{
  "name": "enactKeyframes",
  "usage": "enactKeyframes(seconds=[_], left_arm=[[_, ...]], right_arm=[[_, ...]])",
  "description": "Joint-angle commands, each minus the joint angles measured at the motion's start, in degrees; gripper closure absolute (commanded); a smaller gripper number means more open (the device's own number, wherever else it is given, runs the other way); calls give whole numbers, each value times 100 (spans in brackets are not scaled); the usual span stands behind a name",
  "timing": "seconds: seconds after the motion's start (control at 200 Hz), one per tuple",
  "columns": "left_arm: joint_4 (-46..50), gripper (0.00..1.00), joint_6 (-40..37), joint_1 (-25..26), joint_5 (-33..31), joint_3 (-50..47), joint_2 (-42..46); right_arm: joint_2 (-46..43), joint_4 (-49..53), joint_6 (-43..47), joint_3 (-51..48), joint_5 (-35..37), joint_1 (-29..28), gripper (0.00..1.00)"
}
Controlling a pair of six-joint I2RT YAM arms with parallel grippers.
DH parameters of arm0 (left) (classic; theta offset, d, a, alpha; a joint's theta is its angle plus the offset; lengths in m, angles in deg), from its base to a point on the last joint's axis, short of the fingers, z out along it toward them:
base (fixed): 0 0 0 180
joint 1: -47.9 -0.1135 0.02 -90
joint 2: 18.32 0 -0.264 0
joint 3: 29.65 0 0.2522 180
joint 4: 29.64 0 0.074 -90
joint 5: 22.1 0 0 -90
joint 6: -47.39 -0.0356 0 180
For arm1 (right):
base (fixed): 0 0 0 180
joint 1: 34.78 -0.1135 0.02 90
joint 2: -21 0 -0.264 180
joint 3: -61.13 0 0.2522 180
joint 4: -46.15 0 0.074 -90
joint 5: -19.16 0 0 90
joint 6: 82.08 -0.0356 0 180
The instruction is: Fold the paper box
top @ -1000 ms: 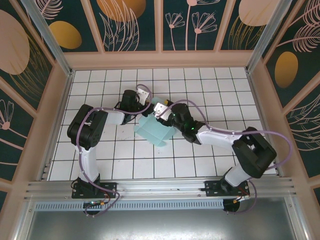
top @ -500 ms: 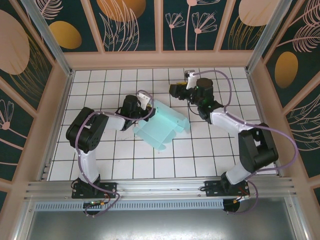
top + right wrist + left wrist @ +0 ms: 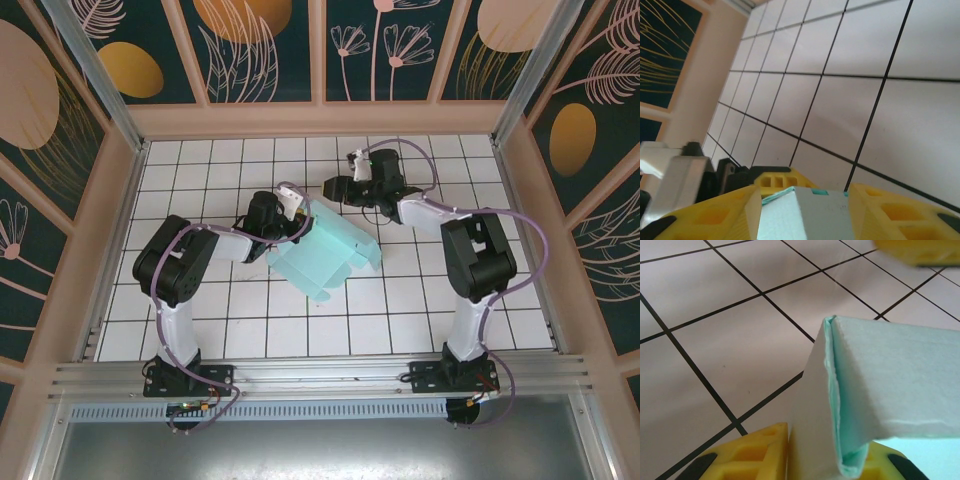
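No legible text, label, brand, number or sign anywhere. Nothing printed on the paper box (image 3: 325, 250). Only a black grid on the white tiled surface (image 3: 200, 170). Only leaf, flower and oval patterns on the walls (image 3: 255, 45) past the far, left and right edges.
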Motion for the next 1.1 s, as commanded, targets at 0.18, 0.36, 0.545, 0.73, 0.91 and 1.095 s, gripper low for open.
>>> enactKeyframes(seconds=[0.18,0.36,0.545,0.73,0.91,1.095], left_arm=[[-128,77,-111,20,65,117,-202],[-88,76,-116,20,-97,121,-279],[-128,75,-67,20,-72,99,-320],[-145,81,-9,23,-50,110,-380],[-111,88,11,22,-18,125,-384],[-75,89,-21,23,-23,115,-384]], right_arm=[[464,689,367,335,-198,-95,54],[600,1146,715,412,161,-130,58],[629,1505,999,461,554,-230,60],[556,1579,1164,506,606,-324,59],[434,1279,992,454,271,-323,57],[365,981,832,420,-79,-318,55]])
